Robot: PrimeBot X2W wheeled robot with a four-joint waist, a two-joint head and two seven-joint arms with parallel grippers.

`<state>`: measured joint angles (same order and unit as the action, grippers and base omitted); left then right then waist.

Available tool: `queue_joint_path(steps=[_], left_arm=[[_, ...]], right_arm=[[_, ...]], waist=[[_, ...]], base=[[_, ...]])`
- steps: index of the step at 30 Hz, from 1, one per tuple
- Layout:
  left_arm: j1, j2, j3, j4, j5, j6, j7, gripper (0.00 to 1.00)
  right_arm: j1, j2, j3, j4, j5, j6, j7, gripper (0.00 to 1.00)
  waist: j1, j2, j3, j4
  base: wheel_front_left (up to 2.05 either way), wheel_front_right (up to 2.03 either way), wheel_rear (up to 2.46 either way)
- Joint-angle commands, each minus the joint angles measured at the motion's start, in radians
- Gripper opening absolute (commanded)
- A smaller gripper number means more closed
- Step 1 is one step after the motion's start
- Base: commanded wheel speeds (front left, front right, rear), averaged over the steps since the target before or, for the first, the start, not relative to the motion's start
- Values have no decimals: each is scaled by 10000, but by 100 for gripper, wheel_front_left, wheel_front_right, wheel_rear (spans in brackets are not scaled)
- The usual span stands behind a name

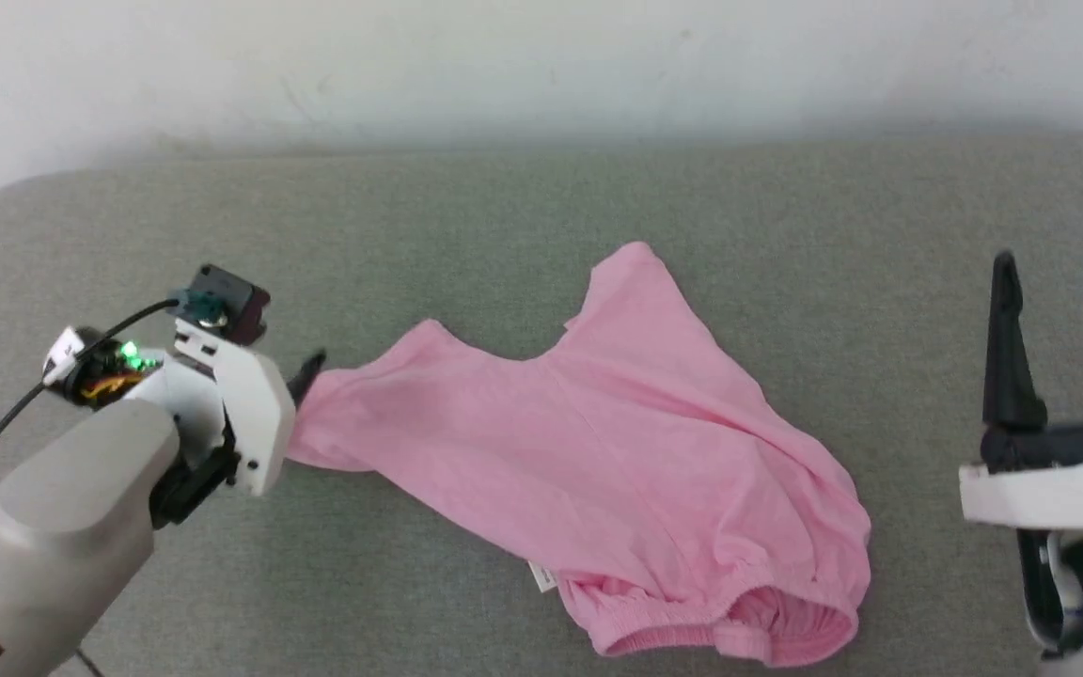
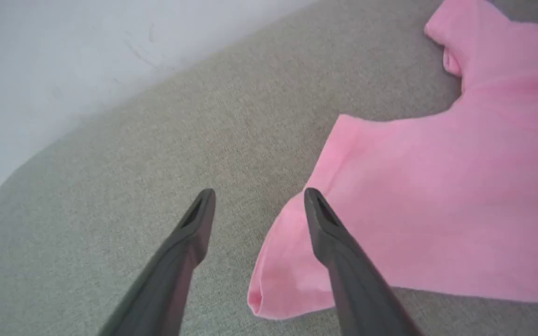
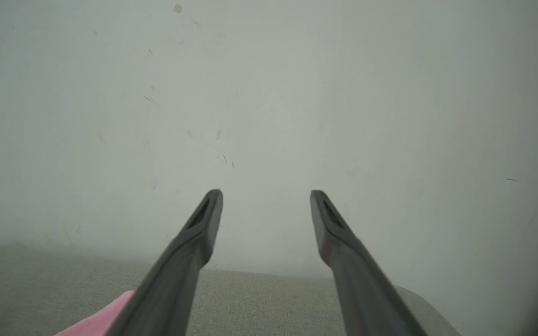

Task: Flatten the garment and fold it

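The light-pink garment (image 1: 579, 442) lies loosely spread and wrinkled on the grey fabric surface. Its gathered waistband (image 1: 720, 632) is at the near right and a small white label (image 1: 541, 575) sits at its near edge. My left gripper (image 1: 308, 374) is at the garment's left leg hem. In the left wrist view the left gripper (image 2: 257, 196) is open, with the garment's (image 2: 437, 200) hem edge lying between and under the fingers, nothing pinched. Well to the right of the cloth, my right gripper (image 1: 1054, 261) is open and empty. The right wrist view shows the right gripper (image 3: 266, 193) facing the wall, with a corner of the garment (image 3: 105, 317) at lower left.
The grey padded surface (image 1: 504, 207) has rounded corners and ends at a white wall (image 1: 541, 56) behind it. Bare fabric surrounds the garment on the far side and on both sides. A black cable (image 1: 24, 400) runs from the left wrist.
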<state>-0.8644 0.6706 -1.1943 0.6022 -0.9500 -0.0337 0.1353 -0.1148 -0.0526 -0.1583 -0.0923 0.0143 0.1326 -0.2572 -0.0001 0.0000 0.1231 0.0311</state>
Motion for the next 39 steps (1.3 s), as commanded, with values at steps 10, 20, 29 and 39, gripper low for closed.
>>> queue_joint_path(steps=[10, 20, 29, 39], left_arm=[[1346, -565, 1751, -1332, 1771, 3468, -3956, 100], [5081, -1204, 5766, -5223, 4874, 5771, -3968, 100], [7107, -2606, 7753, -6179, 6462, 5409, -3969, 100], [7178, -3963, 8932, -6073, 7673, 4348, -3970, 100]], right_arm=[[-1627, -2627, 3009, 1490, -664, -19, -46, 100], [-3461, -6128, 8163, 2303, 3045, -19, 3688, 100], [-5406, -7862, 11286, 1798, 6951, -19, 8356, 100], [-5917, -6559, 12624, 4227, 7566, -19, 8191, 100]], waist=[[1, 0, -792, 421], [1, 0, -737, 557], [1, 0, -169, 794], [1, 0, 665, 1236]], base=[[0, 0, 0], [0, 0, 0], [0, 0, 0], [0, 0, 0]])
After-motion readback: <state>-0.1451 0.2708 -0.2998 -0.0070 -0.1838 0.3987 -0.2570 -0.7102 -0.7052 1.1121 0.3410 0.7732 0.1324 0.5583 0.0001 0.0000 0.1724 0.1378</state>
